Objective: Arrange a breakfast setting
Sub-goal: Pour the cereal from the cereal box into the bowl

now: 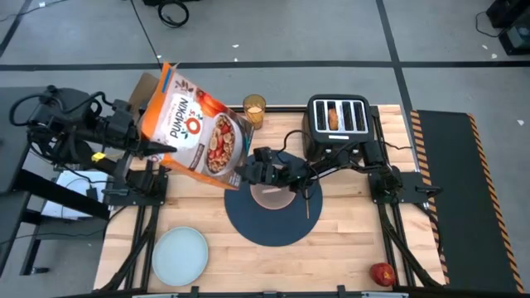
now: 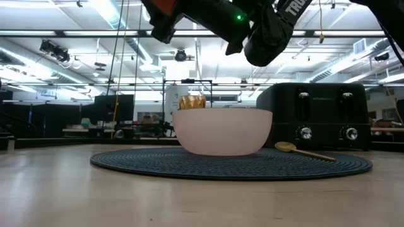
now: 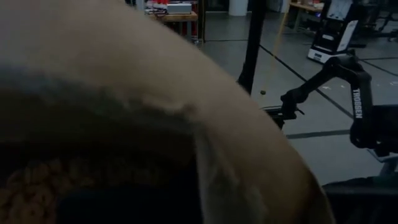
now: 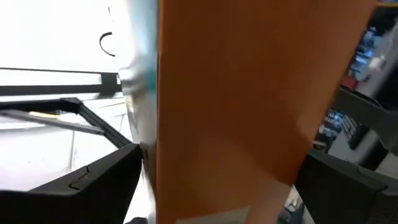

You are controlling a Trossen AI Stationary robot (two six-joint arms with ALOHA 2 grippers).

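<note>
The brown-and-orange cereal box (image 1: 195,124) hangs tilted over the table's far left, open flaps (image 1: 151,83) up, low corner (image 1: 234,184) beside the pinkish bowl (image 1: 269,197). My left gripper (image 1: 156,147) is shut on its left edge. My right gripper (image 1: 248,172) stands open at the low corner, fingers either side of the orange narrow side (image 4: 230,112). The bowl and gold spoon (image 1: 307,203) rest on the dark-blue mat (image 1: 277,223). Toast (image 1: 334,116) stands in the toaster (image 1: 338,124). My left gripper holds the cereal box by its short, open left edge (image 1: 153,141), coming in level from the table's left. The box covers the fingers in the wrist view, so the kind of hold stays hidden. The box hangs clear of the table, tilted. My right gripper's dark fingers (image 4: 93,180) flank the box's narrow side; whether they touch it I cannot tell.
The amber juice glass (image 1: 254,110) stands at the far edge next to the box. A pale blue-green plate (image 1: 180,255) lies near the front left, and a red apple (image 1: 382,274) at the front right. Black arm frames run down both sides of the table.
</note>
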